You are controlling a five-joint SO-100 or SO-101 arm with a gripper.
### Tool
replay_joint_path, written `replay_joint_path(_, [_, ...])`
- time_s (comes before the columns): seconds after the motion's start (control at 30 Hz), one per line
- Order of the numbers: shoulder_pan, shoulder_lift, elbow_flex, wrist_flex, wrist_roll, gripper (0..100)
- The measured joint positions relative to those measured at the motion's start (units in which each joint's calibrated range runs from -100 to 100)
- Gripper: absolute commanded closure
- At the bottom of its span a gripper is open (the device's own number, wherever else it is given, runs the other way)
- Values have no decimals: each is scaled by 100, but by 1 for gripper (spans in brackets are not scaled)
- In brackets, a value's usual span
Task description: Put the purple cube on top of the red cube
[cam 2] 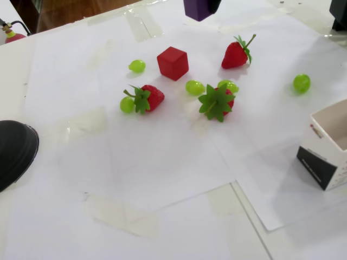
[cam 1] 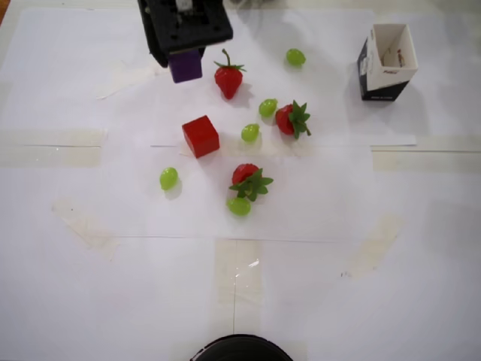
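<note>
Gripper (cam 1: 186,54) fingers hidden — purple cube (cam 2: 198,8) top cropped.

Both views are brightly and evenly lit, the white paper (cam 1: 316,286) nearly washed out in the overhead view. Shadows are soft and faint, falling just beside the strawberries (cam 2: 236,53) and grapes (cam 2: 302,83). Clear tape (cam 1: 239,271) gives small glints of glare. The overhead view is slightly soft; the fixed view is sharper, with no marked edge distortion.
</note>
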Motion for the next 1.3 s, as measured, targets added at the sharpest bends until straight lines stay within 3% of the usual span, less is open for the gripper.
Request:
replay_joint_path(0.4, [-419, 345, -425, -419, -274, 85])
replay_joint_path(0.87, [-434, 1172, -425, -1281, -269, 85])
replay_joint_path(1.3, [-300, 1445, -425, -1423, -166, 85])
